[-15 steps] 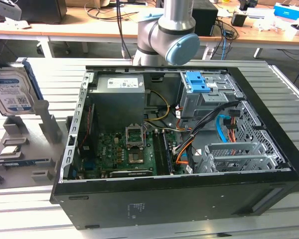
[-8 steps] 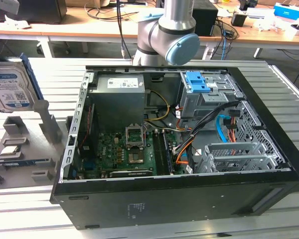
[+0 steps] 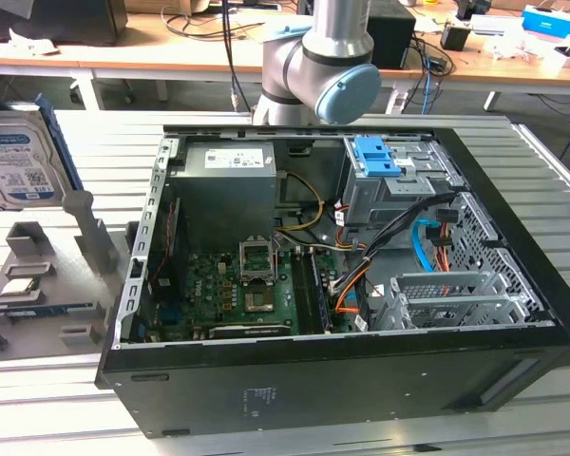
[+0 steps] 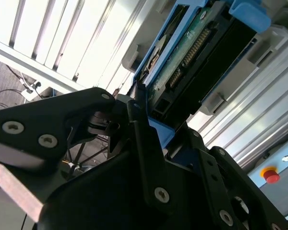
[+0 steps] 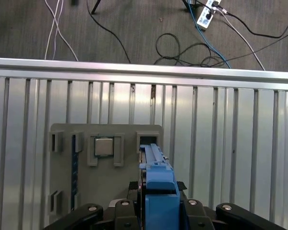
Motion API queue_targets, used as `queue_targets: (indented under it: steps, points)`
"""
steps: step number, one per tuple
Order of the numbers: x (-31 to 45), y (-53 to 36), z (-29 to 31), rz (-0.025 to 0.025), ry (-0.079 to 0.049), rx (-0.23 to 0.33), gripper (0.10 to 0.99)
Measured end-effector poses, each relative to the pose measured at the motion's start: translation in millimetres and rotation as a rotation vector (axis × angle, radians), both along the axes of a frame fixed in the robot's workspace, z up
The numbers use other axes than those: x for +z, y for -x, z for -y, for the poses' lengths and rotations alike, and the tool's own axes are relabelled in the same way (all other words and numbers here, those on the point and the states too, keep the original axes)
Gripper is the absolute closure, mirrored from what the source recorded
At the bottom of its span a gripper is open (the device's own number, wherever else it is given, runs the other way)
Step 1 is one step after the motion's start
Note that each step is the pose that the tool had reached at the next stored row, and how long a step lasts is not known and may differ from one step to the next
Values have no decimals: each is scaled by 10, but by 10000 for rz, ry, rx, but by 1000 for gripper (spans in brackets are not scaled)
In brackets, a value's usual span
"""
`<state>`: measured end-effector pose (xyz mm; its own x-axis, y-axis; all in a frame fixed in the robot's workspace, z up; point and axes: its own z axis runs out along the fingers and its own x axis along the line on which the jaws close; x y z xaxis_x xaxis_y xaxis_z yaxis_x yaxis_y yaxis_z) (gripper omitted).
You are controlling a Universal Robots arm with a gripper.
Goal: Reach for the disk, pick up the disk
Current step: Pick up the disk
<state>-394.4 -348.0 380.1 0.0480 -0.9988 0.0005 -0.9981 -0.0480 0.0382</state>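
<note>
The disk (image 3: pixel 19 161) stands upright at the exterior view's far left, its white-and-blue label facing the camera and a blue rail along its side. It sits over the grey fixture (image 3: pixel 38 285). In the first wrist view I look down its thin blue edge (image 5: pixel 153 155), which runs from a fixture slot toward the gripper (image 5: pixel 158 186). Black fingers press both sides of that edge, so the gripper is shut on the disk. In the second wrist view the disk's green circuit board (image 4: pixel 192 52) faces me and a black finger (image 4: pixel 139 120) lies against it.
The open computer case (image 3: pixel 342 380) takes up the middle of the slatted metal table (image 3: pixel 541 190), with a blue clip (image 3: pixel 375 157) on its drive cage. A small square silver chip (image 5: pixel 104 146) sits in the fixture (image 5: pixel 105 191). Cables (image 5: pixel 182 43) lie on the floor past the table edge.
</note>
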Motion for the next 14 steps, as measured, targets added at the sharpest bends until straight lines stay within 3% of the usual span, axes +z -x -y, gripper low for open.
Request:
queue_targets:
  steps: [14]
  points:
    - [175,-11,0,1,-1,0,718]
